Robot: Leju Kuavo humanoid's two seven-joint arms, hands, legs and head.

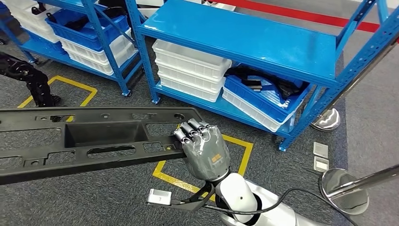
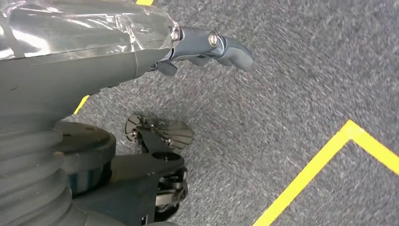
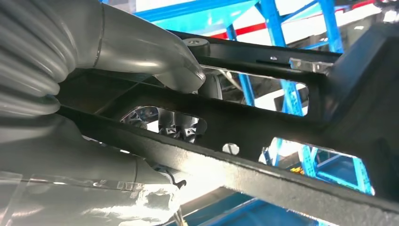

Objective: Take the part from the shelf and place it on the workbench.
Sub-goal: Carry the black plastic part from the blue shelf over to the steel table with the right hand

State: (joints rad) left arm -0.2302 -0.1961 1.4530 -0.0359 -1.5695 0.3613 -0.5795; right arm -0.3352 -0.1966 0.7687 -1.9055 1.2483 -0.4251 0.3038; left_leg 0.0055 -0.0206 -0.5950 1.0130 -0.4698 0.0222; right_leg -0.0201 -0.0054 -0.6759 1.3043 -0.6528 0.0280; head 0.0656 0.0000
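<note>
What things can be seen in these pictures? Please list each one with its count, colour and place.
part: one, black, long and flat with cut-outs, held over the floor, clear of the shelves.
shelves: two, blue metal, behind the part.
white bins: several, stacked on the lower shelf boards.
blue bins: at least two, on white bins, with dark items inside.
floor markings: yellow lines on grey carpet.
red belt: one, strung above the floor behind the shelves.
stanchion bases: two, shiny metal, on the right.
small white boxes: two, on the carpet beside the shelf leg.
right hand: grey, grips the part's end.
left hand: grey, above the carpet, holds nothing.
</note>
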